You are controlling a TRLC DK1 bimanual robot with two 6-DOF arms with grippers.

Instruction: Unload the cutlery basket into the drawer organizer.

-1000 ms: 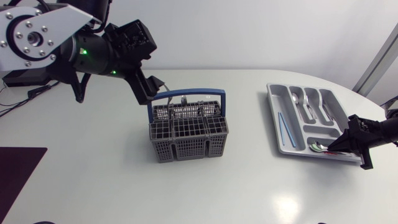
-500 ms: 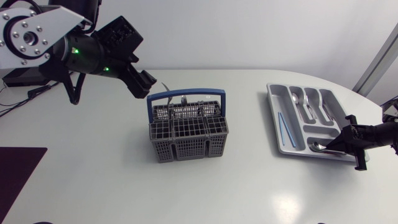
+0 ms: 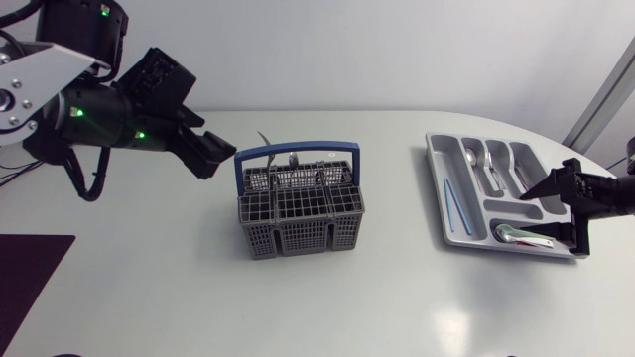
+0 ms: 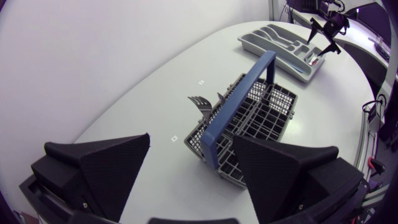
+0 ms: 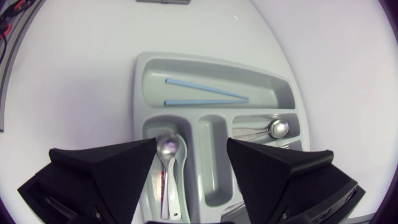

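The grey cutlery basket (image 3: 301,213) with a blue handle (image 4: 245,90) stands mid-table, and fork tines (image 4: 200,102) stick out of its far side. My left gripper (image 3: 216,159) hovers open to the basket's left, nothing between its fingers (image 4: 112,165). The grey drawer organizer (image 3: 434,141) lies at the right. My right gripper (image 3: 528,216) stands open over its near end. Under it a small spoon (image 5: 166,152) lies free in the end compartment. Two blue sticks (image 5: 205,95) fill the long side slot, and larger spoons (image 3: 478,164) lie in the middle slots.
A dark mat (image 3: 28,288) lies at the table's front left edge. The organizer's far rim (image 3: 580,253) is close to the table's right edge. White tabletop stretches between basket and organizer.
My right gripper opened and let the small spoon go into the organizer's end compartment, then rose a little. My left arm drew back leftward, away from the basket handle.
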